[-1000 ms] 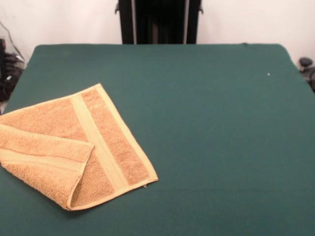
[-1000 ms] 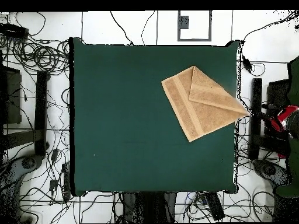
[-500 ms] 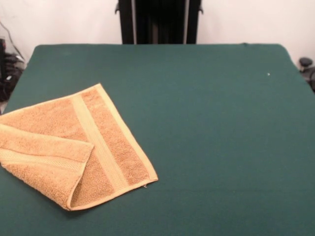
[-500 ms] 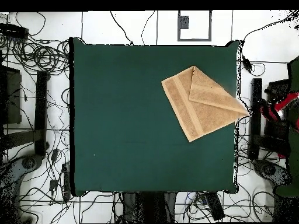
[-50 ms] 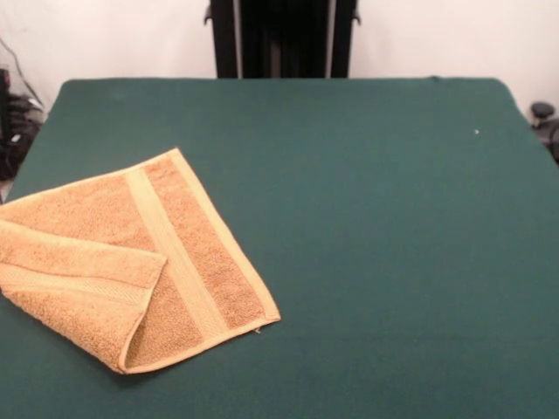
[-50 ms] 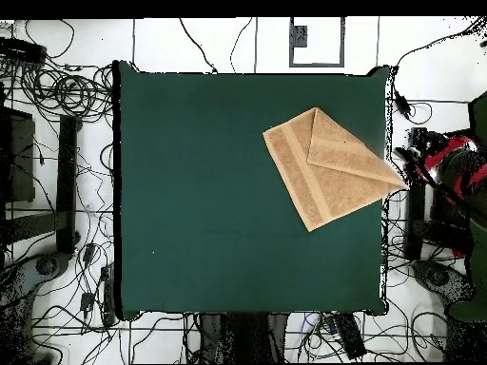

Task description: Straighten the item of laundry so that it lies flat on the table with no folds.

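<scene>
We see the counter (image 5: 376,262), a big rectangle covered in dark green felt-like cloth, mostly bare. The towel (image 5: 188,253) is golden-tan terry, looped pile, roughly square, with paler woven bands near its edges. In the front view it sits at the counter's left edge, toward the near left corner, turned diagonally. One corner is folded over onto the rest, forming a triangular flap, so it is not flat. A tiny white tag pokes out at its near right corner. A small white speck (image 5: 476,132) lies on the cloth near the far right corner. Overhead, the towel (image 6: 319,185) reaches the counter's right edge, and a red and black shape (image 6: 447,162) sits just beyond that edge; it is our arm and gripper. Cables (image 6: 67,90) clutter the floor around the counter. The gripper does not show in the front view; it is open and raised.
</scene>
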### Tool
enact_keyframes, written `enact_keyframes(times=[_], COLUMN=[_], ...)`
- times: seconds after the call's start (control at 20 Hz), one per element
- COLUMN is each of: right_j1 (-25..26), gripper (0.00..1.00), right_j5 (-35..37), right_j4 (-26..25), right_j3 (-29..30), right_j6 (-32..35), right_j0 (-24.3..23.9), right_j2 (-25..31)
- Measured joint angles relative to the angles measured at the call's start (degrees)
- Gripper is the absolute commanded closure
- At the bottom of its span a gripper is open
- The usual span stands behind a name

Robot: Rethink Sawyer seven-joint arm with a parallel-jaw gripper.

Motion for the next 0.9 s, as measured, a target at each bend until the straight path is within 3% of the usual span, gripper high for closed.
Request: enact_keyframes(times=[0.9], right_j1=[-3.3], gripper=[0.0], right_j5=[-10.4], right_j4=[1.7], right_j3=[4.2], right_j6=[7.8], right_j0=[4.3], right_j2=[-8.1])
